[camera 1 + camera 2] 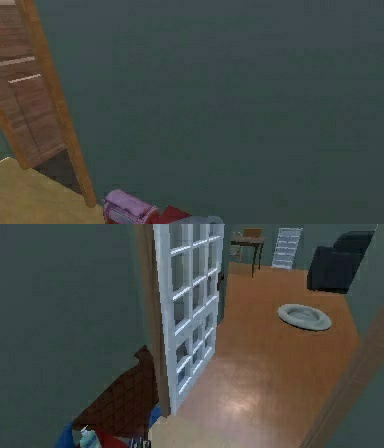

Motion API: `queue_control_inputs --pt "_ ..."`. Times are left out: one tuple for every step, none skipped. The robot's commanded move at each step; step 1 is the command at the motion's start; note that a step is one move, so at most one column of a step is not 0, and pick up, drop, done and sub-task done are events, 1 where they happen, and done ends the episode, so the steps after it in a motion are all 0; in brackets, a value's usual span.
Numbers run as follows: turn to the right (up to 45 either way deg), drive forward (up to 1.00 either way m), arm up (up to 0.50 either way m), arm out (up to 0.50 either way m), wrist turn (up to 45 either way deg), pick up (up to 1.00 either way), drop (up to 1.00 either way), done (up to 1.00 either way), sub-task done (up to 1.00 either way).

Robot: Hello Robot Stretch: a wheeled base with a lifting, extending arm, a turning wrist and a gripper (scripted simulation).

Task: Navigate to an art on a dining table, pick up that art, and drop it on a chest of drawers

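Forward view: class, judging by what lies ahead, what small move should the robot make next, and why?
Probably turn toward the arm side: a dark teal wall blocks the way ahead, while beyond the white paned door an orange floor leads toward a distant table.

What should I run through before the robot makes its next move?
1. Way straight ahead: not ok, the dark wall blocks it.
2. Floor low in front: not ok, pink and red things lie close.
3. Opening by the white paned door: ok, the wooden floor beyond looks passable.
4. Clearance from the round grey thing: ok, it lies off to one side.
5. Dining table found: cannot tell; a far table shows, its top unclear.
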Motion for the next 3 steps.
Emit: queue_control_inputs --pt "0.0 0.00 0.00 0.00 0.0 0.00 1.00 0.00 0.00" --pt "0.0 0.00 0.10 0.00 0.0 0.00 0.00 0.00 0.00" --pt "0.0 0.00 0.00 0.00 0.0 0.00 0.00 1.00 0.00"
